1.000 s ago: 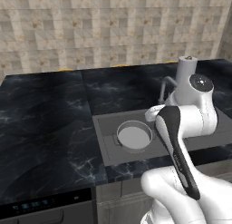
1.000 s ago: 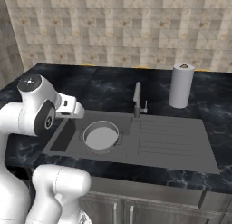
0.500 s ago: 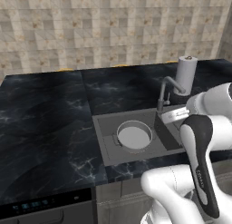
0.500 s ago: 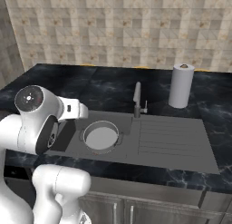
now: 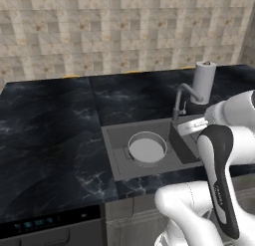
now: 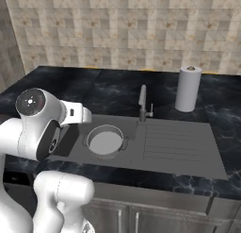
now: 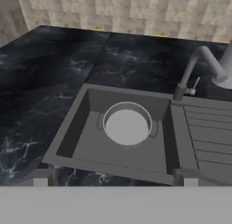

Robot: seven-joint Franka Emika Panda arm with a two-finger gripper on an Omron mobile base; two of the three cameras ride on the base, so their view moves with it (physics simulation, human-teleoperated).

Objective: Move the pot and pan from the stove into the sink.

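The silver-grey pot (image 5: pixel 147 149) (image 6: pixel 105 141) (image 7: pixel 126 125) stands upright in the dark grey basin of the sink (image 5: pixel 112 155) (image 6: pixel 70 137) (image 7: pixel 86 141), pale inside and holding nothing. In the hand view my gripper (image 7: pixel 115 180) hangs open above the sink's front rim, short of the pot, with nothing between its fingertips (image 7: pixel 41 177). The pan and the stove are out of view.
The curved faucet (image 5: pixel 182 98) (image 6: pixel 142 102) (image 7: pixel 197 66) rises behind the basin's right corner. The ribbed drainboard (image 6: pixel 174 142) (image 7: pixel 204 137) lies to the right. A paper towel roll (image 5: pixel 204 81) (image 6: pixel 187 88) stands behind it. Dark marble counter (image 5: pixel 50 130) stretches left.
My arm has drawn back from over the sink toward the base, and the hand has pulled away from the basin. The pot has stayed put in the sink.
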